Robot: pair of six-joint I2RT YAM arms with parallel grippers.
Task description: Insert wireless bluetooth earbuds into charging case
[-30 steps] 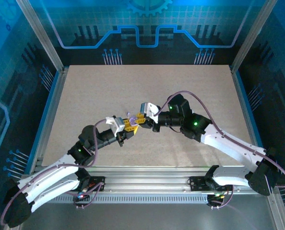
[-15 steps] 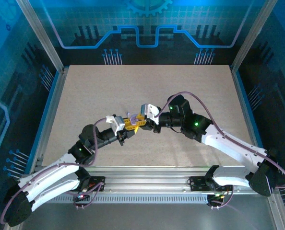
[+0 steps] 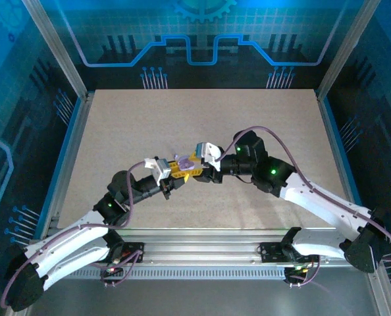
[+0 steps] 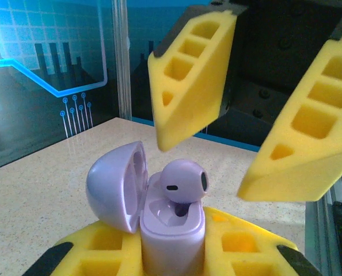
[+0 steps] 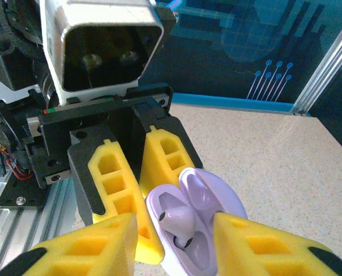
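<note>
– Since a second ago the right gripper has slid slightly toward 3 o'clock, away from the left gripper. Where does the charging case sit from above?

– Just to the 9 o'clock side of the middle of the table. It is a small lavender patch where the two sets of yellow fingers meet. The left arm reaches it from 7 o'clock and the right arm from 4 o'clock.

– And through the left wrist camera?

– The left gripper is clenched on the case from below, yellow pads on both sides, and holds it upright. The lid is swung open toward 9 o'clock. A lavender earbud stands in the case with its stem in the well and its round head above the rim. The right gripper's fingers hang released above it, one at 12 o'clock of the bud and the other at 3 o'clock. Neither touches it.

– Does the right wrist camera agree?

– Yes. Its own two fingers sit spread at 7 and 5 o'clock of the frame, with the open case between them. The bud lies in the near well. The left gripper's fingers press against the case from 10 o'clock.
</note>
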